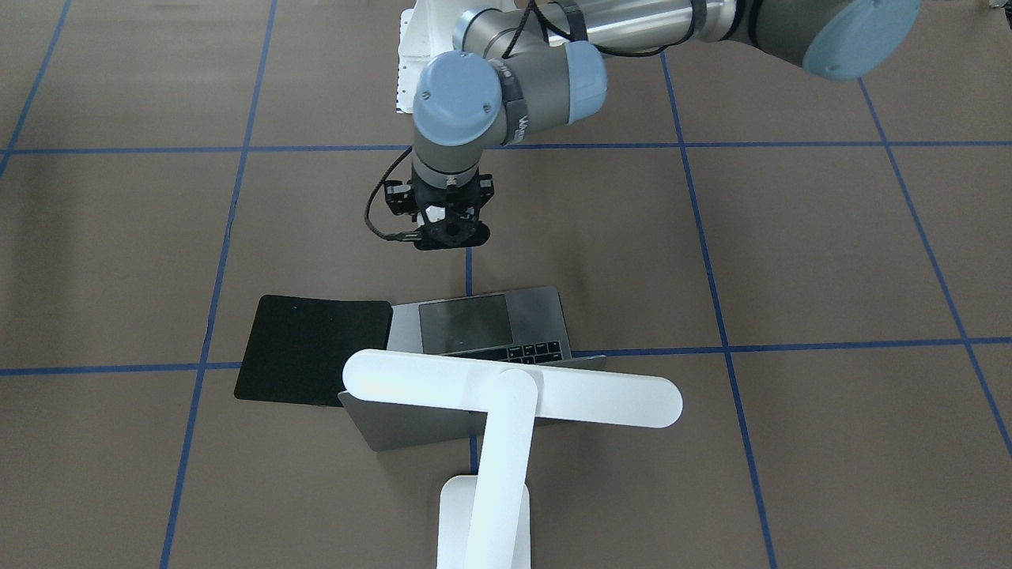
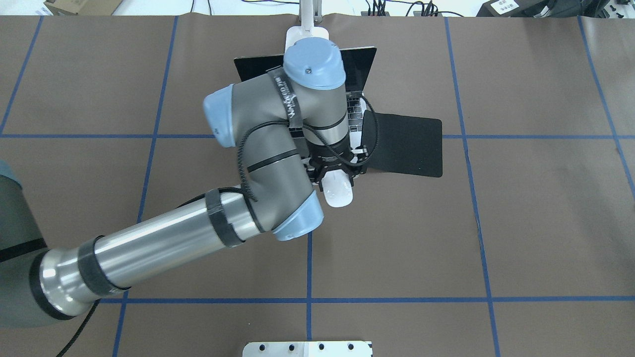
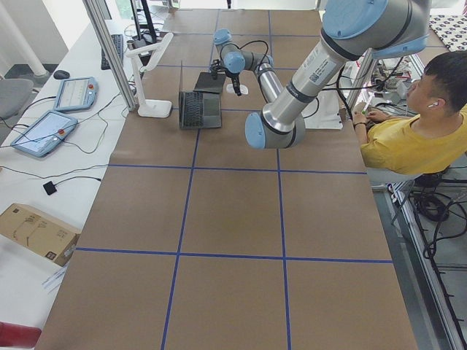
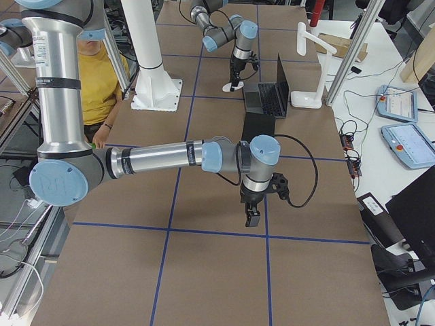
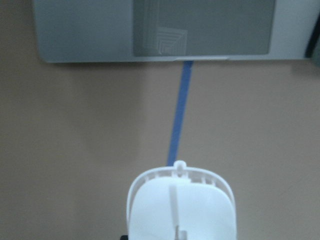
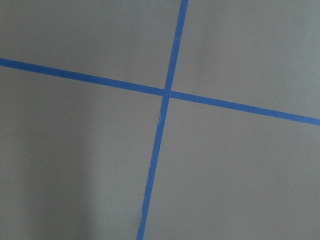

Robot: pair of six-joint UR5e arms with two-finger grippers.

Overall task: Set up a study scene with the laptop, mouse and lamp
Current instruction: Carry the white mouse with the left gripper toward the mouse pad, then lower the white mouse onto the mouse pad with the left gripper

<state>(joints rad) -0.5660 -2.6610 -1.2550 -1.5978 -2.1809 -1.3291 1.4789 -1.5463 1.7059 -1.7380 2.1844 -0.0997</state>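
Left gripper point(image 2: 333, 174) closed on the mouse point(image 2: 338, 192), near the laptop point(image 1: 474, 320)
The mouse's long axis ran toward the laptop's trackpad edge, just on the robot's side of it. Whether the right gripper point(image 4: 252, 216), well apart from the laptop, was open could not be told.

You get bare table point(image 1: 791, 253) around left gripper point(image 1: 451, 235), mouse point(image 2: 339, 193) in its grip, on three sides. Ahead of it, open laptop point(image 1: 482, 320) blocks; black mat point(image 1: 312, 348) lies flat against laptop's right side; lamp point(image 1: 514, 391) stands tall just behind.
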